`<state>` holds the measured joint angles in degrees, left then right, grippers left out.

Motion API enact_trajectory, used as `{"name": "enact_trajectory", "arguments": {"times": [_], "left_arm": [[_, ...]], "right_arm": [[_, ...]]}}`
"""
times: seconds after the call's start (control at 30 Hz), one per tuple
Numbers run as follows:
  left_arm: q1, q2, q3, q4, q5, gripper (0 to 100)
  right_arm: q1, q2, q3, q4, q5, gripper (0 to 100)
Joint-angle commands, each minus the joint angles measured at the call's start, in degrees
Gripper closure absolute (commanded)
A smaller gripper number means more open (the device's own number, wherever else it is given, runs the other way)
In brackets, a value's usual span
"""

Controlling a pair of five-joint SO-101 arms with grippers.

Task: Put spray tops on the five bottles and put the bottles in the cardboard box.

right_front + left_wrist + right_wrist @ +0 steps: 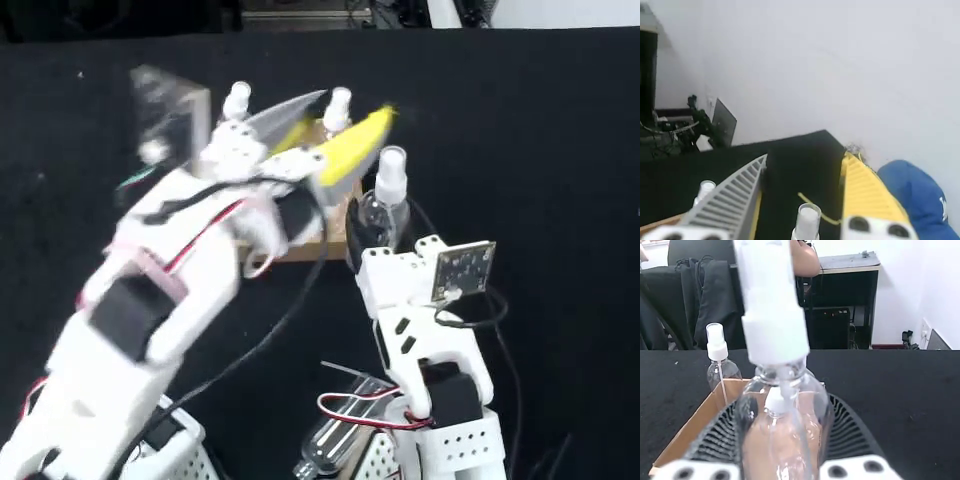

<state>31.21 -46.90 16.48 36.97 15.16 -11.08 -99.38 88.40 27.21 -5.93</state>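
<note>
L arm [150, 290] blocks box [300, 250]; R gripper [785, 407] holds bottle [782, 445].

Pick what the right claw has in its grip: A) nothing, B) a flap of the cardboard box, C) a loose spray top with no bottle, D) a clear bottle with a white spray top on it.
D: the right claw is closed around a clear bottle that carries a white spray top.

clear bottle [785, 435], white spray top [772, 310]
</note>
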Motion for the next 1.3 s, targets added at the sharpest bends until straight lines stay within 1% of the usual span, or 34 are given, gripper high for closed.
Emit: {"name": "enact_trajectory", "arguments": {"times": [0.0,0.13,0.23,0.33,0.47,0.53,0.6,0.67,0.8,0.87,0.93,1.07,1.27], "left_arm": [[-8.22,-10.55,0.04,5.10,-2.55,79],[-20.18,-12.48,4.88,8.09,-3.08,79],[-29.76,-12.57,11.21,7.56,-3.08,79],[-36.97,-13.01,17.89,7.56,-3.08,79],[-44.70,-13.01,25.45,7.56,-3.08,79],[-47.43,-13.01,29.41,7.47,-3.08,79],[-49.27,-13.01,33.63,6.15,-3.08,79],[-50.68,-13.01,38.81,2.20,-3.08,79],[-53.41,-13.01,49.98,-10.20,-3.08,79],[-54.11,-13.01,54.55,-16.09,-2.99,79],[-54.20,-13.01,58.07,-19.96,-2.99,79],[-54.11,-13.01,62.29,-23.91,-2.99,81],[-53.85,-13.01,65.27,-24.62,-2.99,81]], "right_arm": [[0.00,-1.01,-0.22,-1.58,0.53,98.4],[-0.35,-1.01,-0.31,-2.02,0.53,98.3],[-0.35,-1.01,-1.45,-1.85,0.62,98.6],[-1.14,-1.01,-4.26,-1.58,0.00,98.7],[-8.00,-0.48,-8.84,-1.58,0.00,98.7],[-12.04,-0.40,-10.33,-1.76,0.00,98.7],[-15.65,-0.31,-11.12,-2.46,0.00,98.7],[-18.20,-0.22,-10.33,-6.42,0.00,98.7],[-19.34,3.03,-6.64,-19.34,0.09,98.8],[-19.96,6.99,-6.02,-24.26,0.09,98.8],[-21.19,12.18,-6.90,-27.60,0.44,98.8],[-23.03,24.40,-12.88,-30.59,0.53,98.8],[-23.12,42.95,-22.64,-30.77,0.18,98.6]]}}
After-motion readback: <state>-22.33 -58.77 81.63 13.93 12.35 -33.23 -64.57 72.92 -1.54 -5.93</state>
